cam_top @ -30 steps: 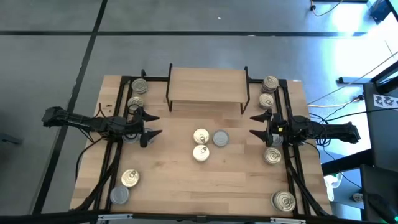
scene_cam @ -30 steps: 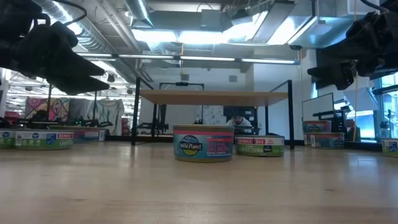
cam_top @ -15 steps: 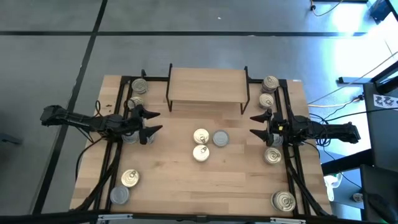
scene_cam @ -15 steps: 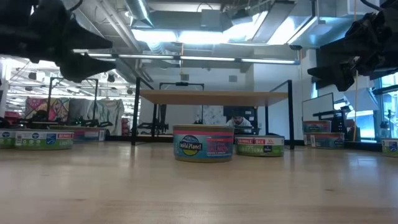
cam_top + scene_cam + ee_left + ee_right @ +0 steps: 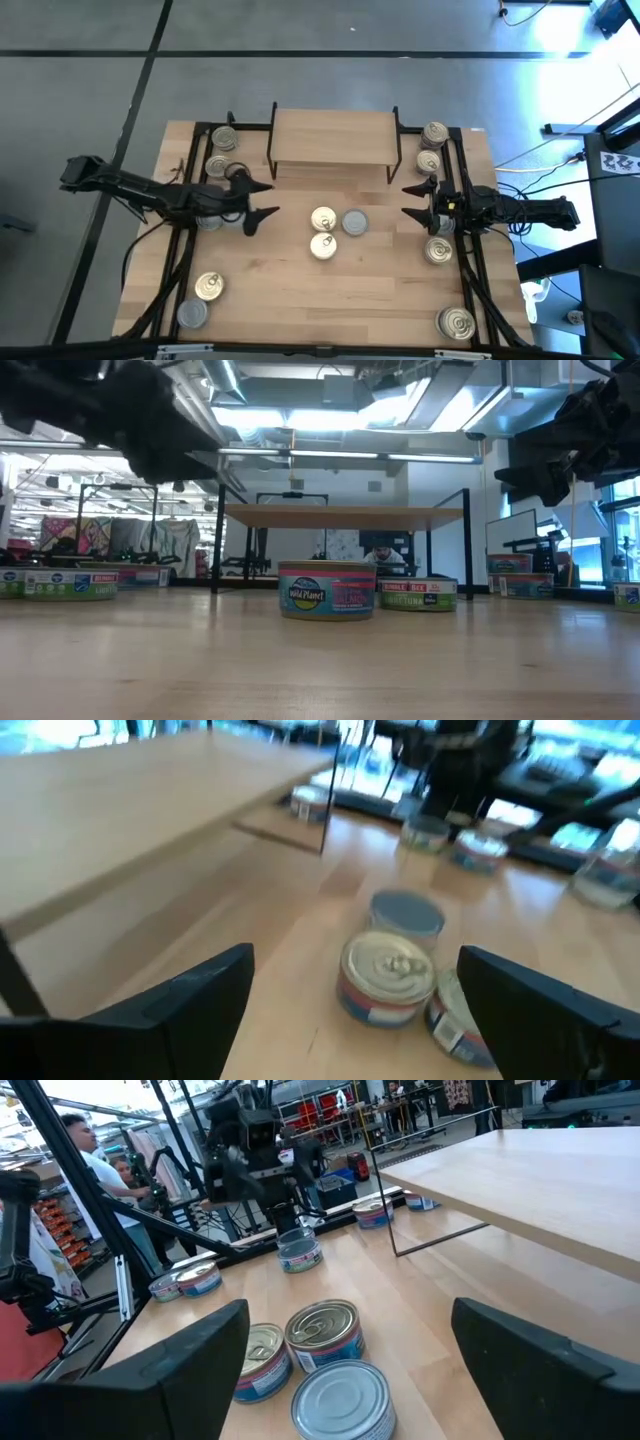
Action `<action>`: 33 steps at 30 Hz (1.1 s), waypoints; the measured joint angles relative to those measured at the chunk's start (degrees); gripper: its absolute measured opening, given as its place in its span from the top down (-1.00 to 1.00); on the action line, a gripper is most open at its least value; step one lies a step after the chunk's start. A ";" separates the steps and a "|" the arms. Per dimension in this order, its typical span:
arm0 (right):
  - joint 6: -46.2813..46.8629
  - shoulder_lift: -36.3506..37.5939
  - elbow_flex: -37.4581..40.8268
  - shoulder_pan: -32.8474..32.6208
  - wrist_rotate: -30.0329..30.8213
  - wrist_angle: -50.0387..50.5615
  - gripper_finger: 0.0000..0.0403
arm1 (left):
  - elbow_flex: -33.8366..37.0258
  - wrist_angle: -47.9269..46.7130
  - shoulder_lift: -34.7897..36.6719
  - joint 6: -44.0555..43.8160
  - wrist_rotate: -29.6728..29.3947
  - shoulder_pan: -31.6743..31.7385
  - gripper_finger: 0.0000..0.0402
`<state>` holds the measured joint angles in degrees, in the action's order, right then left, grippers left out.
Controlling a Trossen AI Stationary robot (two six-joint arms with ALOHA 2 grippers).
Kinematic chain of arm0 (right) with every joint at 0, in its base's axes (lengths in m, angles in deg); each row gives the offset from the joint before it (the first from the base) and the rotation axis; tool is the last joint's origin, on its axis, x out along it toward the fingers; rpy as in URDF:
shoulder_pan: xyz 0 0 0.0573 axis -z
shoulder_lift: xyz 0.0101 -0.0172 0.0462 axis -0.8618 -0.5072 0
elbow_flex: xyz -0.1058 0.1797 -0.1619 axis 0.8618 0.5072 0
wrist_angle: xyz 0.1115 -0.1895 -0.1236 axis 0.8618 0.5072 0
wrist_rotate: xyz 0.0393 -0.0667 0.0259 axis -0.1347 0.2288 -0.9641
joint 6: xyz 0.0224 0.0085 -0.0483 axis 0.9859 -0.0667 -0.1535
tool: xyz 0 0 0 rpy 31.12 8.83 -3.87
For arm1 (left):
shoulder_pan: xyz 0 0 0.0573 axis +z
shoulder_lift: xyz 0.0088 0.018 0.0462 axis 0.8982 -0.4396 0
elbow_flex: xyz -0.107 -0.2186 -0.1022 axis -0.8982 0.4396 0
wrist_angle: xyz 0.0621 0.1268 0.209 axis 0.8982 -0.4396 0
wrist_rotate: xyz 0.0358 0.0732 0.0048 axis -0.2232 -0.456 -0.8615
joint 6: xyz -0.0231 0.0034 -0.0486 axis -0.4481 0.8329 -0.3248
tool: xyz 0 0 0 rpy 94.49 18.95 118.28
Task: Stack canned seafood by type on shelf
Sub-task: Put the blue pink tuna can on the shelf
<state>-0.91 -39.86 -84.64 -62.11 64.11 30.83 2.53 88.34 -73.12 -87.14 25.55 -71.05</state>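
Cans of seafood are what the left gripper is after, judging by its aim: it sits left of centre in the overhead frame, fingers spread wide with nothing between them, pointed at the cluster of three tins in the middle of the table. Just ahead of it in the left wrist view stands a gold pull-ring tin, a silver-lidded tin behind it and a third tin close against its side. To my eye the trick is to come down on the gold-lidded tin squarely, fingers straddling its round wall, without nudging the neighbours that crowd it; tins this close together look easy to knock. The shelf, upper centre of the overhead frame, carries no tins yet, so nothing is stacked. More tins wait at the table's left edge, at the lower left and along the right edge. The right gripper hovers right of centre, fingers likewise apart and holding nothing, facing the same cluster.
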 joint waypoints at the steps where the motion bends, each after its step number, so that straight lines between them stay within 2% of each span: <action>1: -0.01 -0.02 0.00 0.00 -0.01 -0.07 -0.72 | -0.77 0.03 -2.11 -0.46 0.02 -0.07 -0.73; 8: -0.39 -2.75 -0.02 0.00 0.50 -2.77 -0.72 | -4.54 0.05 -15.76 -2.07 0.04 -0.05 -0.73; 12: -1.53 -9.22 -0.07 0.00 0.49 -9.77 -0.72 | -6.73 0.23 -22.51 -2.12 0.04 -0.05 -0.73; 20: -4.31 -28.21 -0.92 -0.02 0.01 -23.12 -0.72 | -10.68 0.54 -33.75 -1.79 0.04 0.04 -0.73; 28: -9.69 -48.36 -11.50 -0.02 -1.09 -21.97 -0.72 | -11.53 10.29 -42.04 1.97 0.12 0.05 -0.73; 33: -12.42 -60.46 -19.76 -0.02 -1.54 -17.49 -0.72 | -11.55 14.87 -45.86 2.98 3.03 0.43 -0.73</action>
<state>-13.34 -100.32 -104.40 -62.14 62.57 13.34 -9.03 103.22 -118.98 -84.17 28.58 -70.62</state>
